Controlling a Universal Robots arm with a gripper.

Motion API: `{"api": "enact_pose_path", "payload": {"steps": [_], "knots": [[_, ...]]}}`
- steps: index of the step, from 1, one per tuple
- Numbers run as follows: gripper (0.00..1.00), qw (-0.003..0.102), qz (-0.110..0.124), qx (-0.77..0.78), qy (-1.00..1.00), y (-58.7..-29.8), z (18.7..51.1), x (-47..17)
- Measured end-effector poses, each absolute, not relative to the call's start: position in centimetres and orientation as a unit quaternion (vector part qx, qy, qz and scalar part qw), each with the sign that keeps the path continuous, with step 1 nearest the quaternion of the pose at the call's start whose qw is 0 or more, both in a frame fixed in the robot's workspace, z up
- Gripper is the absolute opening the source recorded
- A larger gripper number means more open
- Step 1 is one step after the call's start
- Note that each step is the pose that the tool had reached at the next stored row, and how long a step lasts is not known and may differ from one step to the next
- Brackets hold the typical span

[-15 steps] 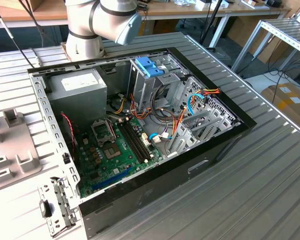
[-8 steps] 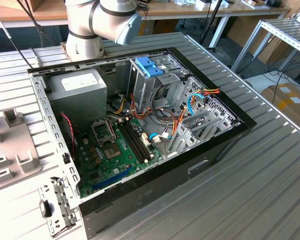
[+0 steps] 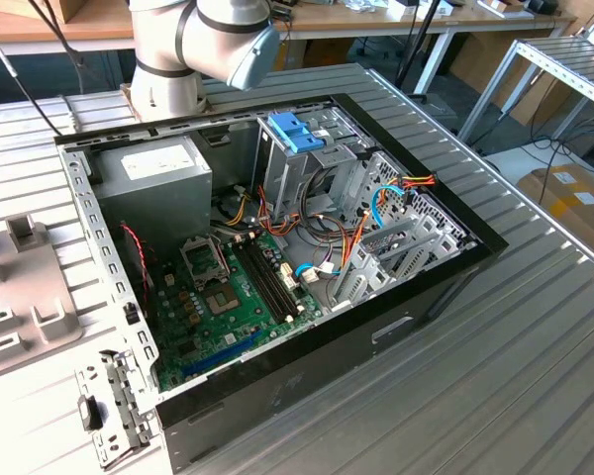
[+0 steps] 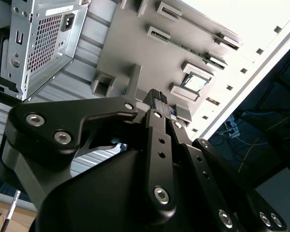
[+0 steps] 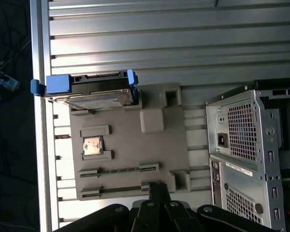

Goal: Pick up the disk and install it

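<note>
Disk (image 5: 94, 94) sits outside the PC, on the grey parts fixture (image 5: 130, 159) that lies on the slatted alu table (image 5: 135, 43). It's at the fixture end farthest from the gripper (image 5: 157, 187), right by the table edge, w/ nothing touching it. In the second wrist view the fingertips (image 4: 156, 96) look pressed together w/ nothing btwn them.

Step in hand reads as the approach to the pick, so the task is barely begun. To do it well, I'd say:
- spread the jaws fully before coming down
- centre over the drive body
- pinch across the carrier's long sides, not the blue tab (image 5: 37, 87), which prob. flexes
- lift straight so it doesn't snag the fixture walls

Looks: flat dark drive w/ a silvery face showing. Bright blue carrier frames it, and the tab pokes past the fixture toward the table edge. It seems a bit tilted in its slot, but I can't be sure.

A CPU chip (image 5: 92, 146) rests in a pocket near it. Farther off is the open PC case (image 3: 277, 247), holding the PSU (image 3: 158, 173), the mobo (image 3: 228, 297) and a light-blue latch block (image 3: 297, 131).
</note>
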State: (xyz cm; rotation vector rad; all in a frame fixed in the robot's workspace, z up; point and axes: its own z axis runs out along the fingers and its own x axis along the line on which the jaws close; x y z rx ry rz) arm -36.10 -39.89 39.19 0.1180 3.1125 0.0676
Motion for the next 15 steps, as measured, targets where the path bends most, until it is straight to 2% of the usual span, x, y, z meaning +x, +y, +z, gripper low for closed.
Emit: {"api": "enact_pose_path", "payload": {"steps": [15], "knots": [[0.11,0.013,0.022,0.038,0.999,-39.9,39.2,-37.5]]}}
